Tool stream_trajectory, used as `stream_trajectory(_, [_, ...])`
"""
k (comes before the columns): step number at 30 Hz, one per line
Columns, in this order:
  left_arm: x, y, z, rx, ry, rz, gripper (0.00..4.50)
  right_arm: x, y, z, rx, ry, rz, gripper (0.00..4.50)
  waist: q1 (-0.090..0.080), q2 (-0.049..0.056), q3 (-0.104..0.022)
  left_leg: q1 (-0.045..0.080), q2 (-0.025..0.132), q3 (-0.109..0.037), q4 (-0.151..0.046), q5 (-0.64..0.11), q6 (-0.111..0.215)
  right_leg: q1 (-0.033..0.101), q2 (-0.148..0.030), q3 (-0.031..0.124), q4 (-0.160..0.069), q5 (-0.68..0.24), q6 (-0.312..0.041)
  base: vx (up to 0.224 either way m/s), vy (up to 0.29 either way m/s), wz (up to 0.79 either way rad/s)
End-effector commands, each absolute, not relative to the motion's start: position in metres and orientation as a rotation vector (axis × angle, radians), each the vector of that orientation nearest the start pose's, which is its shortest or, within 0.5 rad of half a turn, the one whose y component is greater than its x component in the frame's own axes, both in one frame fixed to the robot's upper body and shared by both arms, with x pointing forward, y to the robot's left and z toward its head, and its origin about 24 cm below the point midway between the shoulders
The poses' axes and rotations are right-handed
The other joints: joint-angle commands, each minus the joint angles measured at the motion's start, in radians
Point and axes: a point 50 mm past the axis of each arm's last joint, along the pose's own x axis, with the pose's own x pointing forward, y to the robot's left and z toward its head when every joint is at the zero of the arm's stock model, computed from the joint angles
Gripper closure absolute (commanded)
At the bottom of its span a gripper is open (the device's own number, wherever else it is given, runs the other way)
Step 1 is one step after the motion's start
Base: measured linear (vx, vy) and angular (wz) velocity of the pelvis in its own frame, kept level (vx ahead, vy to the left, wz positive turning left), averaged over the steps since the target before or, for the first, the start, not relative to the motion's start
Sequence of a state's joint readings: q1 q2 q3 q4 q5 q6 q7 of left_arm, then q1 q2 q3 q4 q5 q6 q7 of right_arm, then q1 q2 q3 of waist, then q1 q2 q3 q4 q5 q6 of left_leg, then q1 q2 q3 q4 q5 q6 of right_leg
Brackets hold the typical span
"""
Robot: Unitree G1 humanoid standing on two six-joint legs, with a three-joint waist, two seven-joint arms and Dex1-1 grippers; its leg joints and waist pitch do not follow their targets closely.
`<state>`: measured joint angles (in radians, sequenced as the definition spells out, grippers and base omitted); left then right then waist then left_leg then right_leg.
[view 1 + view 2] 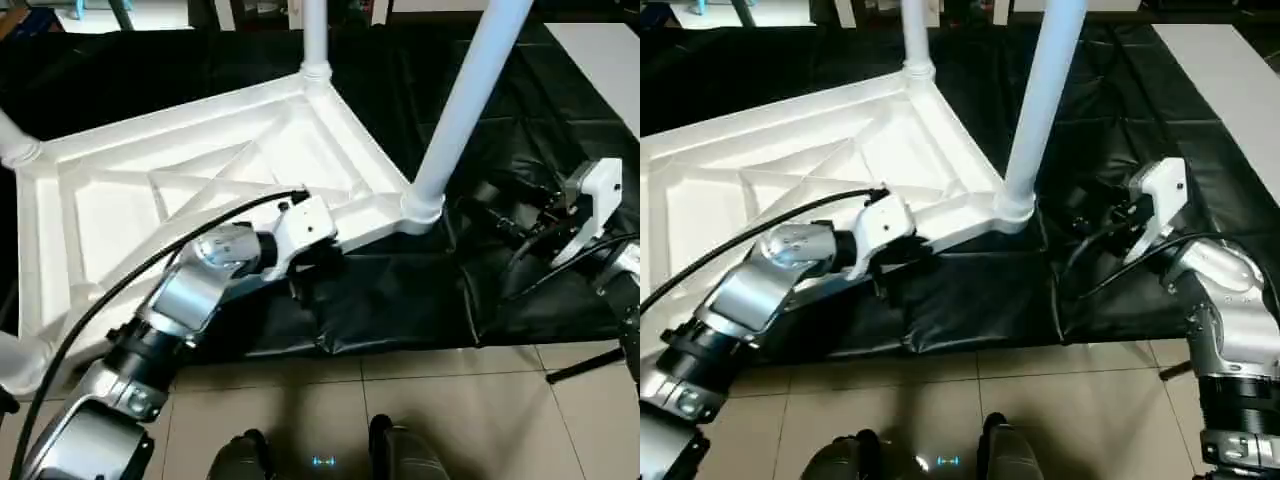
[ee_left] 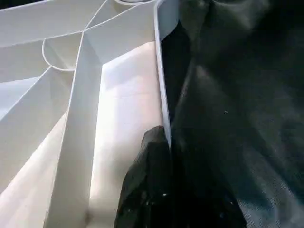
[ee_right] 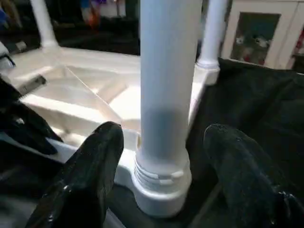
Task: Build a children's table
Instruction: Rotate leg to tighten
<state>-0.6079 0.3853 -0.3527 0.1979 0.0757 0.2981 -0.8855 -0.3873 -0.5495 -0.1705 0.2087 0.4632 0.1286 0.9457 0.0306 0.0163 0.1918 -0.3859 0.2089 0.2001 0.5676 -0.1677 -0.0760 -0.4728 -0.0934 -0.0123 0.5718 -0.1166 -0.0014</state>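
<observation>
Left pincer [image 2: 164, 142] clamped on tabletop [image 1: 200, 190] near rim; right pincer [image 3: 166, 156] open, just short of leg [image 3: 166, 85].

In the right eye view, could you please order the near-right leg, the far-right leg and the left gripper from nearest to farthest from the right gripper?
1. Near-right leg: just left of the right gripper, standing in its corner socket.
2. Left gripper: further left, at the tabletop's near rim.
3. Far-right leg: at the far corner, farthest.
</observation>
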Motion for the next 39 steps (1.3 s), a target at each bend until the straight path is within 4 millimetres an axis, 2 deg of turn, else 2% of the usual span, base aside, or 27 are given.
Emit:
stream_trajectory(1, [0.310,0.101,0.087,0.625,0.292,-1.164,4.50,0.303,-0.235,0.144,-0.067,-0.136,0.808,1.13,-0.002,-0.016,-0.074,0.009,0.001,0.004,-0.060,-0.207,0.121,0.069,-0.013,0.009,-0.060,-0.294,-0.235,0.000,0.000,0.00])
stream_trajectory(2, [0.309,0.102,0.086,0.622,0.297,-1.165,4.50,0.304,-0.234,0.144,-0.069,-0.133,0.814,1.13,-0.003,-0.015,-0.075,0.012,0.002,0.005,-0.060,-0.206,0.119,0.066,-0.012,0.010,-0.061,-0.294,-0.235,0.000,0.000,0.00])
stream_trajectory(6, [0.306,0.102,0.085,0.622,0.297,-1.164,4.50,0.309,-0.229,0.141,-0.092,-0.108,0.832,0.76,-0.004,-0.017,-0.076,0.012,0.002,0.006,-0.059,-0.183,0.125,0.067,-0.012,0.010,-0.056,-0.261,-0.245,0.000,0.000,0.00])
stream_trajectory(14, [0.304,0.098,0.086,0.620,0.284,-1.176,4.50,0.326,-0.214,0.128,-0.152,-0.041,0.857,0.76,-0.006,-0.019,-0.076,0.012,0.001,0.008,-0.057,-0.156,0.134,0.067,-0.013,0.011,-0.052,-0.237,-0.262,0.000,0.000,0.00])
stream_trajectory(21, [0.303,0.099,0.085,0.622,0.286,-1.182,4.50,0.340,-0.209,0.131,-0.129,-0.081,0.819,0.76,-0.006,-0.019,-0.078,0.014,0.001,0.010,-0.055,-0.136,0.144,0.069,-0.012,0.011,-0.048,-0.205,-0.279,0.000,0.000,0.00])
stream_trajectory(22, [0.303,0.099,0.085,0.623,0.286,-1.182,4.50,0.341,-0.208,0.132,-0.123,-0.086,0.818,1.02,-0.006,-0.018,-0.078,0.014,0.001,0.011,-0.055,-0.136,0.147,0.069,-0.012,0.012,-0.047,-0.201,-0.281,0.000,0.000,0.00])
stream_trajectory(27, [0.302,0.100,0.085,0.625,0.288,-1.180,4.50,0.342,-0.207,0.131,-0.112,-0.096,0.833,1.27,-0.006,-0.019,-0.081,0.014,0.001,0.011,-0.053,-0.120,0.159,0.071,-0.011,0.012,-0.044,-0.173,-0.292,0.000,0.000,0.00])
stream_trajectory(28, [0.302,0.100,0.085,0.625,0.289,-1.180,4.50,0.341,-0.207,0.130,-0.108,-0.096,0.845,1.49,-0.005,-0.018,-0.081,0.014,0.002,0.011,-0.053,-0.122,0.160,0.072,-0.012,0.012,-0.044,-0.176,-0.293,0.000,0.000,0.00])
stream_trajectory(31, [0.302,0.100,0.084,0.624,0.289,-1.180,4.50,0.340,-0.207,0.129,-0.102,-0.096,0.863,1.58,-0.005,-0.018,-0.081,0.014,0.002,0.011,-0.054,-0.128,0.161,0.072,-0.012,0.011,-0.045,-0.183,-0.293,0.000,0.000,0.00])
stream_trajectory(33, [0.301,0.100,0.084,0.626,0.291,-1.183,4.50,0.340,-0.207,0.128,-0.100,-0.096,0.867,1.89,-0.005,-0.016,-0.081,0.015,0.003,0.011,-0.054,-0.131,0.159,0.072,-0.013,0.012,-0.045,-0.187,-0.295,0.000,0.000,0.00])
stream_trajectory(36, [0.301,0.100,0.084,0.626,0.293,-1.186,4.50,0.339,-0.208,0.127,-0.091,-0.097,0.876,2.00,-0.005,-0.015,-0.083,0.015,0.003,0.011,-0.053,-0.127,0.159,0.073,-0.012,0.011,-0.043,-0.173,-0.300,0.000,0.000,0.00])
stream_trajectory(39, [0.300,0.100,0.084,0.626,0.293,-1.189,4.50,0.338,-0.208,0.127,-0.084,-0.095,0.884,2.39,-0.004,-0.015,-0.085,0.015,0.003,0.011,-0.052,-0.115,0.165,0.073,-0.012,0.011,-0.041,-0.156,-0.306,0.000,0.000,0.00])
